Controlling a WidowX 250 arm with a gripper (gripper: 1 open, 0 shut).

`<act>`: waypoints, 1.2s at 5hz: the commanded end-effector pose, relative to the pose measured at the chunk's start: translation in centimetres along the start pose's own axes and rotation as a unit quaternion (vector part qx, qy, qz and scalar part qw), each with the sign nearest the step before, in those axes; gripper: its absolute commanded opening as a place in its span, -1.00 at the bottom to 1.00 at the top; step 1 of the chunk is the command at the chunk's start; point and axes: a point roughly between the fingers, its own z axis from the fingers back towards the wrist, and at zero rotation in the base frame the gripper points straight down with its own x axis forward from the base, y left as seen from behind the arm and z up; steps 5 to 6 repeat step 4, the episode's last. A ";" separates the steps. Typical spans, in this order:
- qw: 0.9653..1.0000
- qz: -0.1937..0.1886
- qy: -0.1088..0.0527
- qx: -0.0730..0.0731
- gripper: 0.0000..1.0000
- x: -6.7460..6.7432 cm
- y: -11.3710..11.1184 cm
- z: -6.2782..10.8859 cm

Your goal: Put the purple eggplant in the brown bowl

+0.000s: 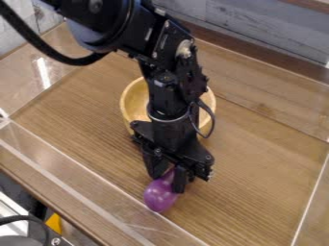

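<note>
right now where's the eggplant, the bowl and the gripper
purple eggplant (158, 198): camera view, on its rounded lower body below the fingers
brown bowl (130, 99): camera view, on its left rim
gripper (170, 180): camera view, between the fingertips, closed around the eggplant's top

Black robot arm reaching down from upper left over a wooden surface (257, 115) walled by clear panels. Claw (170, 183) pointing straight down, fingers closed around the top of the purple eggplant (158, 197), which sits on the wood near the front edge. Brown bowl (134, 98) just behind the arm, partly hidden by it, well apart from the eggplant. Grey planked wall at the back, upper right.
</note>
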 end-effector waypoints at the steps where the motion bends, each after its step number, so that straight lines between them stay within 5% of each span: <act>1: 1.000 0.004 0.004 0.001 -1.00 -0.2 0.4 -0.3; 6: 1.000 0.008 0.008 0.002 -1.00 -0.3 0.7 -0.7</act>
